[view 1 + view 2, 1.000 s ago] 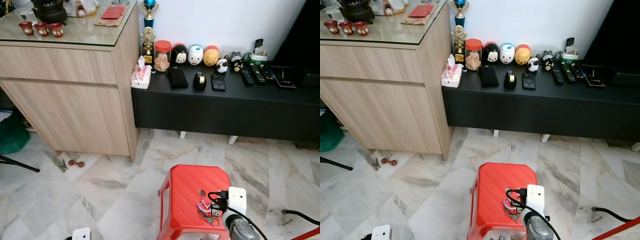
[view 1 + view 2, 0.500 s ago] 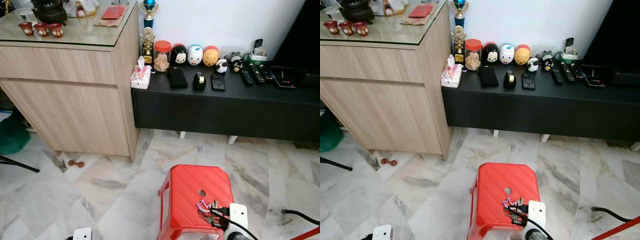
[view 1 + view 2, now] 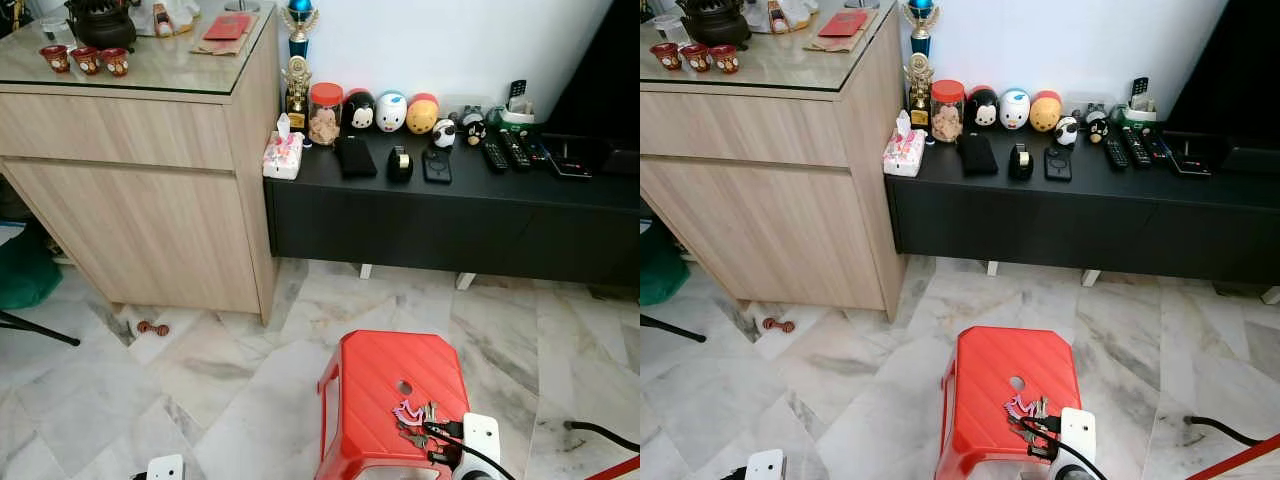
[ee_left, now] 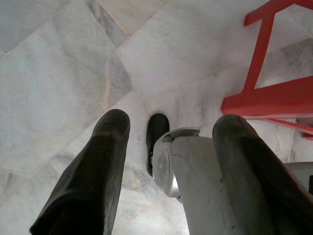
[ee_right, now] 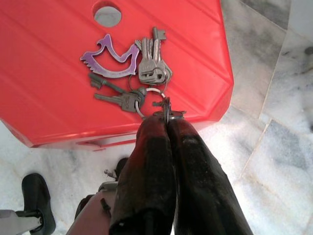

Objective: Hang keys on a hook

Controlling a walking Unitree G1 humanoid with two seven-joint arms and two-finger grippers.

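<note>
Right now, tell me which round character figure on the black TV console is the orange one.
The orange round figure is the rightmost of the three large ones behind the phones; the black figure and white-and-blue figure stand to its left.

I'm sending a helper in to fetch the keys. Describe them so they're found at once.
On the marble floor before the black TV bench stands a red stool. The keys lie by its near edge, right gripper pinching their ring. Their purple bird-shaped charm marks them.
</note>
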